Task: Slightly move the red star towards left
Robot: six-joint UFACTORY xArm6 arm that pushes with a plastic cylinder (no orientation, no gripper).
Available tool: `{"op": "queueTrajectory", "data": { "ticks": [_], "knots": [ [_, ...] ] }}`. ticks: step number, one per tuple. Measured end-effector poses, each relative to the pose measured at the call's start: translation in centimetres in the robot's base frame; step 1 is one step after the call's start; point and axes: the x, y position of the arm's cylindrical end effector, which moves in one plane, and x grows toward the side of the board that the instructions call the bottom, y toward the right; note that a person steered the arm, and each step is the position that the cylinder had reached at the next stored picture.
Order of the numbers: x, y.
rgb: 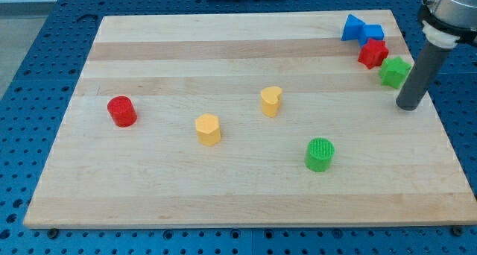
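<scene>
My tip (408,106), the tool's bare rod end with nothing to grip, rests on the wooden counter (223,46) just below the green star block (394,71), near the red star block (372,53).

Pale, smooth wooden board (223,46) with visible grain; matt plastic-looking green cylinder (320,154) with ribbed top.

Wooden table (246,199) on blue pegboard (30,76), red cylinder (121,111) at the view's left, two yellow blocks (209,129) (271,101) near centre, green cylinder (320,154) lower right of centre, blue blocks (361,30) and a green block (393,71) at top right.
</scene>
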Motion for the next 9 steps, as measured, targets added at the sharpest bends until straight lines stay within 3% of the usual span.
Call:
{"op": "queueTrajectory", "data": {
  "ticks": [3,5,6,7,8,9],
  "knots": [
    [-4.4,-3.4],
    [0.5,-4.4],
    [-1.2,-10.7],
    [-6.5,-17.3],
    [-7.7,-24.5],
    [-4.5,-31.7]
  ]
}}
